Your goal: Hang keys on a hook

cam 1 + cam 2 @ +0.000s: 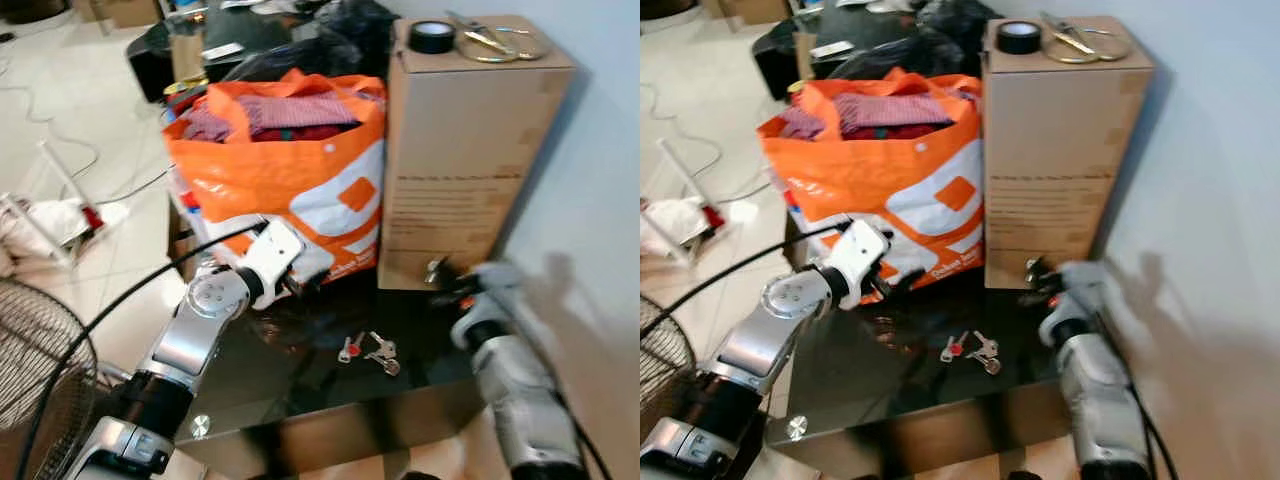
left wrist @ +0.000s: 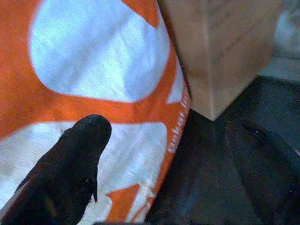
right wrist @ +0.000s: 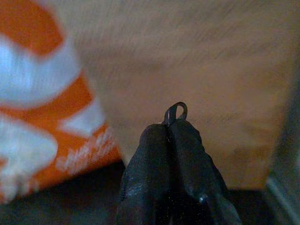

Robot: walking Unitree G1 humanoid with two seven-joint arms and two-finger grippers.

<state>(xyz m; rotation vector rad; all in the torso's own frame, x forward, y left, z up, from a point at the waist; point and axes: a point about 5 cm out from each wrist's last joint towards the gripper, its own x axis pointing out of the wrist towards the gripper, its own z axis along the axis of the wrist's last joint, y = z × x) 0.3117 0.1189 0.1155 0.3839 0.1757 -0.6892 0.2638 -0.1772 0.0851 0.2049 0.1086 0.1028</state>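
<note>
Keys (image 1: 368, 351) lying loose on the dark table (image 1: 300, 380), none hung; right gripper (image 3: 171, 123) pressed together on a small hook near the box (image 1: 465, 150); left gripper (image 2: 168, 154) spread beside the bag (image 1: 280, 180).

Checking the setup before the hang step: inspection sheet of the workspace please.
Surface: dark glossy table top, reflective.
Job's things: keys with a red tag lie on the table between the arms; a small hook is held in front of the cardboard box.
Clutter: orange bag of clothes beside the box; tape roll and scissors on top of the box.
Grippers: left gripper open, facing the bag; right gripper shut on a small hook, close to the box.
Cables: black cable along the left arm; grey cords on the floor.
Surroundings: tiled floor, fan, pale wall.
</note>
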